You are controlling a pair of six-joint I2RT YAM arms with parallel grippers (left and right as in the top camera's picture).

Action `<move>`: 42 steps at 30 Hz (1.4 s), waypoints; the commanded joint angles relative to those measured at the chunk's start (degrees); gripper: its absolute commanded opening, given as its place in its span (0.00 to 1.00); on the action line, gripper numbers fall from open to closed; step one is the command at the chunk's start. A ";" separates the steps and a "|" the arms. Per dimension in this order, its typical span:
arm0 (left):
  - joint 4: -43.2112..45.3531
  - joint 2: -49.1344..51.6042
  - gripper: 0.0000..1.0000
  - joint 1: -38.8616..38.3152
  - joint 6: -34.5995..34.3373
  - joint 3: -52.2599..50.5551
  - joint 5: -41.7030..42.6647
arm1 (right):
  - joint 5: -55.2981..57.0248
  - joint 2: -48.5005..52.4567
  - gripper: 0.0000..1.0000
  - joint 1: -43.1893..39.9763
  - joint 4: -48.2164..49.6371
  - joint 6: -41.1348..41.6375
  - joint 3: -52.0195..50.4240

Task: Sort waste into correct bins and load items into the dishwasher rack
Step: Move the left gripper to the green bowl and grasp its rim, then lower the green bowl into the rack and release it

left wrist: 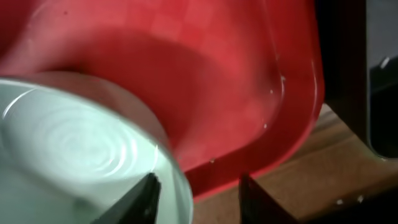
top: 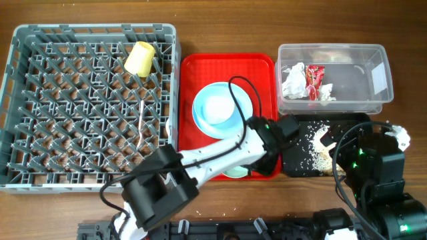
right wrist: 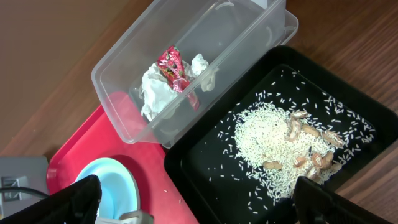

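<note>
My left gripper [left wrist: 196, 199] is open and straddles the rim of the pale green bowl [left wrist: 74, 149] at the front edge of the red tray [left wrist: 249, 74]; one finger is inside the bowl, the other outside. From overhead the bowl [top: 235, 174] is mostly hidden under that arm. My right gripper [right wrist: 199, 202] is open and empty above the black tray [right wrist: 205, 162], which holds rice scraps [right wrist: 273, 143]. The clear tub [right wrist: 124, 81] holds the white napkin [right wrist: 155, 93] and the red wrapper [right wrist: 174, 68]. The light blue bowl [top: 219, 107] sits on the light blue plate [top: 200, 117]. The yellow cup [top: 140, 58] lies in the grey rack [top: 13, 100].
The red tray [top: 263, 67] lies between the rack and the two bins. The clear tub [top: 333, 52] stands behind the black tray [top: 293, 163]. A white lump [top: 400, 137] shows at the black tray's right edge. Bare wooden table runs along the front.
</note>
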 commanded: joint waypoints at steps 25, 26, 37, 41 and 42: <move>-10.14 -30.58 0.04 43.67 20.33 6.54 25.03 | -0.55 0.07 1.00 -0.33 -0.04 0.63 0.81; -11.45 -29.09 0.04 47.89 23.30 6.49 30.34 | -0.55 0.07 1.00 -0.33 -0.04 0.61 0.81; -31.63 -13.22 0.04 64.37 54.03 6.40 56.83 | -0.55 0.07 1.00 -0.33 -0.04 0.63 0.81; -36.33 -11.50 0.04 64.67 59.41 5.05 56.81 | -0.55 0.07 1.00 -0.33 -0.04 0.61 0.81; -36.37 -11.50 0.04 64.81 60.46 3.52 56.81 | -0.55 0.07 1.00 -0.33 -0.04 0.61 0.81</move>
